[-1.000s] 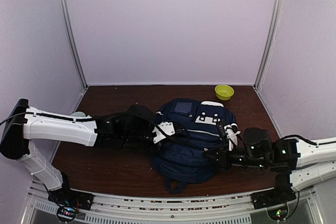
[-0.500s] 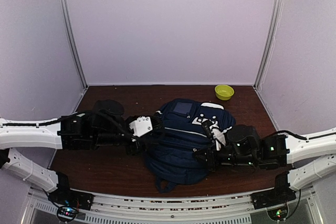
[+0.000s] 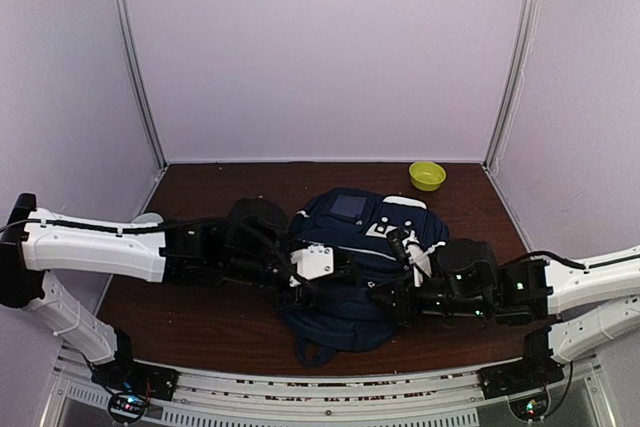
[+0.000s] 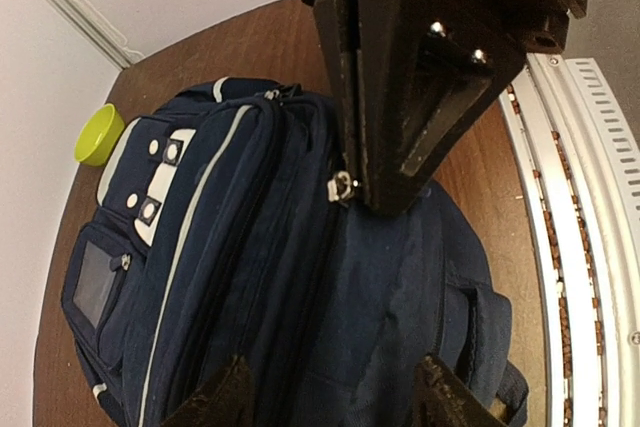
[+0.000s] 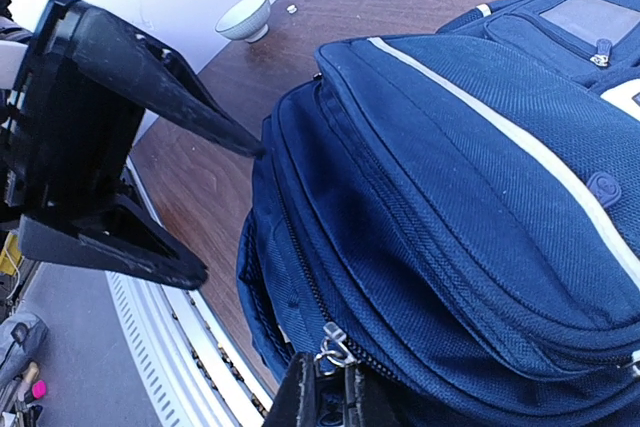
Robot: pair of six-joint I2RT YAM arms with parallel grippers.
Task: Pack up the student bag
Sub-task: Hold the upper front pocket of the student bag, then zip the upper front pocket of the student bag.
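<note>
Navy cloth, bag [image 4: 240,247]: lies flat on the brown tabletop [image 3: 230,322], centre of the overhead view, pocket side up, carry loop toward the bottom edge.
Metal, zipper pull [image 4: 342,187]: sits on the main zip where it curves over the bag's upper side, centre of the left wrist view.
Right hand [image 5: 322,379]: clenched on the zipper pull, fingertips pinched together at the bottom edge of its own view.
Left hand [image 4: 332,399]: released, fingers spread wide, hovering over the bag's lower end, not touching the cloth as far as can be told.
Bag relative to hands: directly beneath both; the right hand meets it at the zip, the left hangs just beside that point, facing the right hand.
Step in hand (judged): drawing the main zip open so the bag can be filled.
Method advised: pull along the line of the teeth, not upward; set the left hand down on the cloth just beside the zip to hold the bag against the tug.
Risk (judged): loose fabric bunching, or the whole bag sliding.
</note>
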